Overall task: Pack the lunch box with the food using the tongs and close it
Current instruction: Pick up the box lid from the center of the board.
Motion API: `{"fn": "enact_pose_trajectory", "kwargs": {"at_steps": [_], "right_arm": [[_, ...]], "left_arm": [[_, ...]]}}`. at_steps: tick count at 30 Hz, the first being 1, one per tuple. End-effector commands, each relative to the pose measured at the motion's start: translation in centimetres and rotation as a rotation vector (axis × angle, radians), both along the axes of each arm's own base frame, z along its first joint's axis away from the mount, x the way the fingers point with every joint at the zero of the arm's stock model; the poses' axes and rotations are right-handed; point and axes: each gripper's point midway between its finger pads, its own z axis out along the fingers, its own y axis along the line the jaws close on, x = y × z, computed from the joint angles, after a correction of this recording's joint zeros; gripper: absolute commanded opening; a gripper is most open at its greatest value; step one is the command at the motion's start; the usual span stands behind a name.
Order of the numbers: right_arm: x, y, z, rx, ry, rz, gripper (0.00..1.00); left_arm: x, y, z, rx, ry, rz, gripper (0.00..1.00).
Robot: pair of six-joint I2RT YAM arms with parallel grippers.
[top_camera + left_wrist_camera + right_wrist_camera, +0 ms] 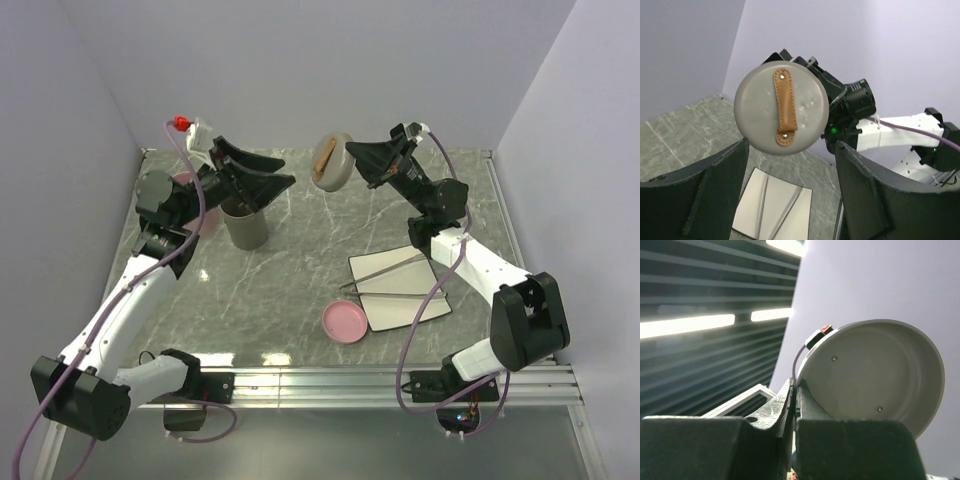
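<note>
Plainly, lid (pixel 333 162): rim pinched in the right gripper (pixel 357 163), held high at 12 o'clock, likely so the box stayed open.
Left gripper (pixel 274 172): spread, empty, over the box (pixel 245 226) at 10 o'clock.
Tongs (pixel 385 270): on the plate (pixel 405 308), 4 o'clock.
Food: not visible.
Surface: grey marbled table (pixel 270 300); pale walls.

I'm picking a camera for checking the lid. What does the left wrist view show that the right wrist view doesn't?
Left wrist only: the top of the lid with its tan strap, the tongs on the white tray. Right wrist only: the lid's hollow underside, two screw heads. Both: the grey lid, held by the right gripper.
</note>
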Motion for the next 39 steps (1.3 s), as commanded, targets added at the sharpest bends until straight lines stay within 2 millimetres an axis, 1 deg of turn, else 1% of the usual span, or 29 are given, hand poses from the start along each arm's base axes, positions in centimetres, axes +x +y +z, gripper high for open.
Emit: {"fn": "enact_pose_trajectory", "kwargs": {"at_steps": [1, 3, 4, 5, 9, 11, 15, 19, 23, 25, 28, 29, 32, 34, 35, 37, 38, 39], "right_arm": [[-1.2, -1.2, 2.8, 0.117, -0.023, 0.015, 0.00], [-1.1, -1.1, 2.6, 0.113, -0.012, 0.017, 0.00], [-1.0, -1.0, 2.4, 0.110, 0.000, 0.018, 0.00], [-1.0, -1.0, 2.3, 0.110, 0.002, 0.020, 0.00], [-1.0, -0.9, 2.4, 0.110, 0.002, 0.021, 0.00], [-1.0, -0.8, 2.5, 0.110, -0.002, 0.023, 0.00], [-1.0, -0.4, 2.3, 0.106, 0.000, 0.029, 0.00], [-1.0, -0.3, 2.2, 0.105, -0.002, 0.030, 0.00], [-1.3, 0.0, 2.5, 0.110, -0.009, 0.043, 0.00], [-1.3, 0.2, 2.4, 0.108, -0.004, 0.049, 0.00], [-1.4, 0.6, 2.1, 0.108, 0.008, 0.062, 0.00], [-1.5, 0.5, 2.3, 0.111, 0.006, 0.062, 0.00], [-1.4, 0.5, 2.4, 0.120, 0.007, 0.065, 0.00], [-1.4, 0.5, 2.5, 0.120, 0.008, 0.066, 0.00], [-1.4, 0.6, 2.5, 0.118, 0.007, 0.068, 0.00], [-1.4, 0.6, 2.4, 0.114, 0.006, 0.067, 0.00], [-1.4, 0.6, 2.4, 0.112, 0.010, 0.067, 0.00], [-1.3, 0.7, 2.2, 0.106, 0.015, 0.066, 0.00]], "left_arm": [[0.8, -0.7, 2.4, -0.030, -0.057, 0.025, 0.75], [0.8, -1.4, 2.9, -0.032, -0.061, 0.013, 0.74], [1.2, -1.7, 2.6, -0.028, -0.054, 0.008, 0.73], [1.2, -1.8, 3.0, -0.029, -0.060, 0.008, 0.72], [1.5, -3.0, 3.1, -0.017, -0.060, -0.006, 0.64], [1.5, -3.4, 3.1, -0.008, -0.066, -0.010, 0.63], [1.5, -4.3, 2.5, 0.006, -0.054, -0.027, 0.62], [1.4, -4.9, 1.5, 0.012, -0.032, -0.040, 0.57], [1.3, -5.5, 1.3, 0.023, -0.037, -0.046, 0.55], [1.5, -5.6, 1.2, 0.025, -0.033, -0.038, 0.54], [1.8, -5.7, 1.0, 0.032, -0.028, -0.028, 0.47], [1.8, -5.7, 0.9, 0.039, -0.028, -0.028, 0.42], [1.9, -5.8, 0.7, 0.047, -0.027, -0.022, 0.33], [1.9, -5.9, 0.6, 0.051, -0.027, -0.022, 0.28], [1.8, -5.9, 0.7, 0.052, -0.031, -0.025, 0.22], [1.9, -5.9, 0.6, 0.055, -0.029, -0.024, 0.16], [2.0, -5.9, 0.6, 0.058, -0.033, -0.020, 0.10], [1.9, -5.9, 0.5, 0.062, -0.028, -0.018, 0.07]]}}
